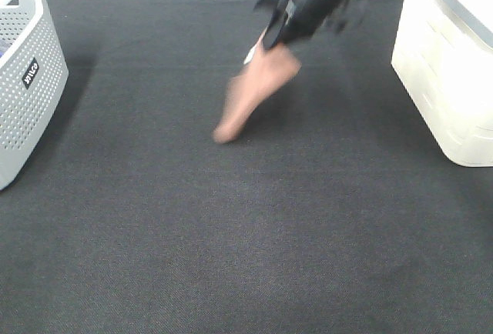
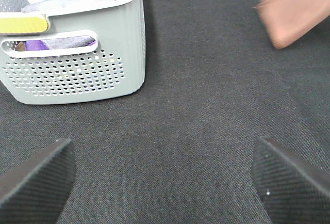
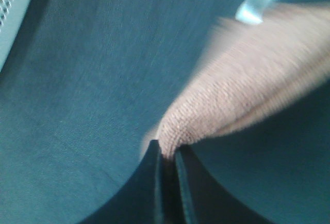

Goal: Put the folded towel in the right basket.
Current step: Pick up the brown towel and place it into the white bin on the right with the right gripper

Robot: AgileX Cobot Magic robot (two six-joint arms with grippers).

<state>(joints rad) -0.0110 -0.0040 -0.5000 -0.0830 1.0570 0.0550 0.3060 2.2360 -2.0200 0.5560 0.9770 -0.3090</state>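
Note:
The folded towel [image 1: 254, 91] is pinkish brown with a small white tag. It hangs in the air from my right gripper [image 1: 279, 40], above the dark mat at the upper middle of the high view. The right wrist view shows the jaws pinched on a corner of the towel [image 3: 242, 95]. The right basket [image 1: 451, 65] is white and stands at the right edge. My left gripper [image 2: 165, 175] is open and empty, high over the mat; the towel [image 2: 296, 12] shows blurred in its view.
A grey perforated basket [image 1: 27, 80] stands at the left edge; the left wrist view shows it [image 2: 77, 74] holding purple and blue cloths. A dark mat [image 1: 246, 234] covers the table.

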